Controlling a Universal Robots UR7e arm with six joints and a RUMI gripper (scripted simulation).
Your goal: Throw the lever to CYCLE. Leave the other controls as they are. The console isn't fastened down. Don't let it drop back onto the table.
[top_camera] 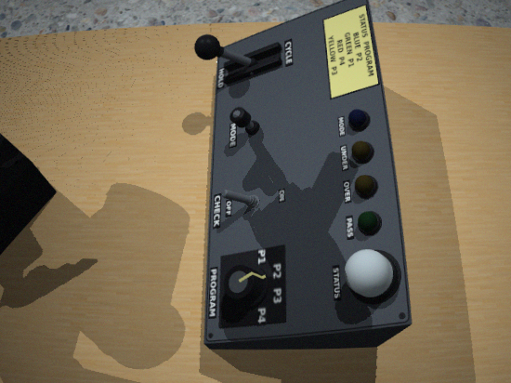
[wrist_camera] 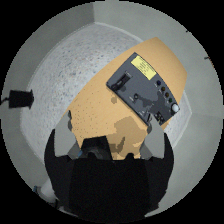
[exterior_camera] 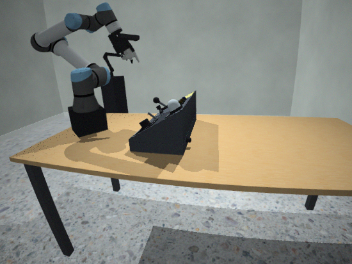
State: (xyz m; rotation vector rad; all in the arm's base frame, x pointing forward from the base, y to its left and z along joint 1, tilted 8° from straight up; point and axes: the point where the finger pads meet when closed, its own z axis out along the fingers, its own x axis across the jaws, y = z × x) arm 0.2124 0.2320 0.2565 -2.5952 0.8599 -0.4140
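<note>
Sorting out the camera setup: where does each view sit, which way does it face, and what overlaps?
Top: overhead, looking down at the console; only the arm's shadow shows.
Exterior: beside the table, facing the whole arm and the open gripper held high.
Wrist: behind the fingers, looking down at the console from well above.
Shared: all three show the console; top and exterior show the lever.
</note>
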